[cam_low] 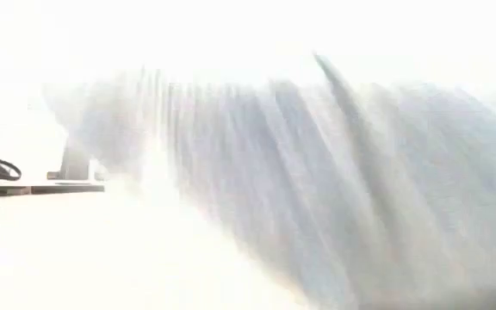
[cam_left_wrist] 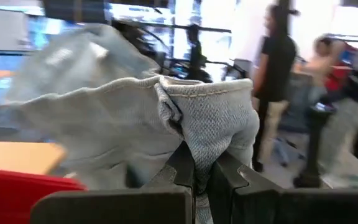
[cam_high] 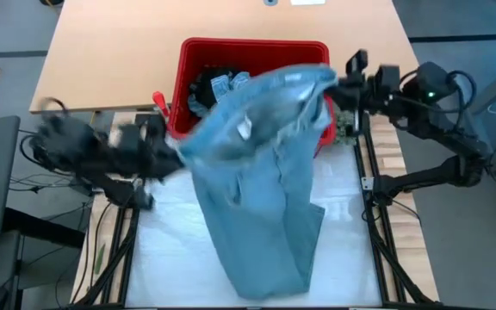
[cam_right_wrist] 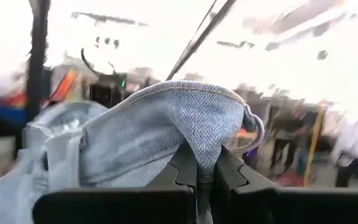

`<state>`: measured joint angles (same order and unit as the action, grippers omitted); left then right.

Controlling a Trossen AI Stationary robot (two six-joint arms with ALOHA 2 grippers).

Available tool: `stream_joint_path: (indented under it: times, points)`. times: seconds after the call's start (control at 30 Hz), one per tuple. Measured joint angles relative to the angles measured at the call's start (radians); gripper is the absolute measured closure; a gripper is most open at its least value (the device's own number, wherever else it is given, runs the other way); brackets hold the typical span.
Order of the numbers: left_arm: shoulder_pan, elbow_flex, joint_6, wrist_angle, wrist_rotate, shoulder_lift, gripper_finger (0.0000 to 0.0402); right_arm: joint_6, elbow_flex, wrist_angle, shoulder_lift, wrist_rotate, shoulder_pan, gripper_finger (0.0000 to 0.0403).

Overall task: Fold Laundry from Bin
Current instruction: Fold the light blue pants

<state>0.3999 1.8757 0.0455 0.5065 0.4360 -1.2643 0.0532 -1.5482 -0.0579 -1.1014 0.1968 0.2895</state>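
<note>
The light denim jeans (cam_high: 261, 172) hang stretched between both arms, waistband up over the red bin (cam_high: 252, 52) at twelve o'clock, legs draping down toward six onto the white work surface (cam_high: 170, 250). Left gripper (cam_left_wrist: 202, 177) at nine and right gripper (cam_right_wrist: 205, 171) at two are each clamped tight on a waistband corner. That cloth looks heavy and floppy but not slick, so the thick seamed waistband seems the safest hold.
</note>
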Motion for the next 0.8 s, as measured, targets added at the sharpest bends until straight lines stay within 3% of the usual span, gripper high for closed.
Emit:
stream_joint_path:
  times: [0.2,0.43,0.6,0.8]
  points:
    - [-0.095,0.195,-0.006,0.158,0.047,-0.028,0.0401,-0.015,0.004,0.037,-0.045,-0.166,0.061,0.0366]
    - [-0.109,0.291,0.142,0.398,0.03,-0.025,0.0401,0.094,0.001,0.045,-0.027,-0.195,0.057,0.0366]
    - [-0.178,0.338,0.231,0.518,-0.087,-0.048,0.0401,0.068,0.002,-0.032,-0.034,-0.2,0.099,0.0366]
    - [-0.174,0.318,0.332,0.734,-0.213,-0.094,0.0401,0.067,0.001,-0.277,-0.023,-0.148,0.098,0.0366]
